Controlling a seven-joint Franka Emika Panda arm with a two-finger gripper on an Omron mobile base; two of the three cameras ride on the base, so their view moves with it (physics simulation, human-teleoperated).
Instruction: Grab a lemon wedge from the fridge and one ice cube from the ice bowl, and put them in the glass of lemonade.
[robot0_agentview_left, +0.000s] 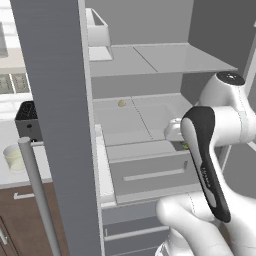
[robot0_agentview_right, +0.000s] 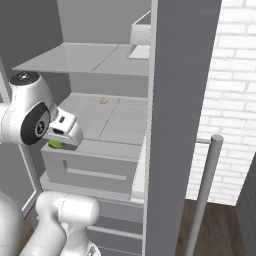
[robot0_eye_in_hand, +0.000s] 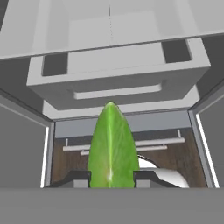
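Observation:
The grey fridge (robot0_agentview_left: 55, 125) stands open, its shelves and drawers exposed. My gripper (robot0_eye_in_hand: 111, 179) is shut on the yellow-green lemon wedge (robot0_eye_in_hand: 110, 146), which sticks up between the two dark fingertips (robot0_eye_in_hand: 78, 178). In the base views the wedge (robot0_agentview_left: 185, 146) (robot0_agentview_right: 54, 144) peeks out under the hand at the front edge of the middle shelf, above the pulled-out drawer (robot0_agentview_right: 90, 167). The glass of lemonade (robot0_agentview_left: 13, 157) sits on the counter left of the fridge door. The ice bowl and ice cubes are out of view.
A small beige lump (robot0_agentview_left: 121, 103) (robot0_agentview_right: 103, 100) lies at the back of the middle shelf. A black toaster (robot0_agentview_left: 27, 120) stands behind the glass. Open doors with long bar handles (robot0_agentview_left: 37, 195) (robot0_agentview_right: 207, 190) flank the arm. White bins sit on the inner sides of the open doors.

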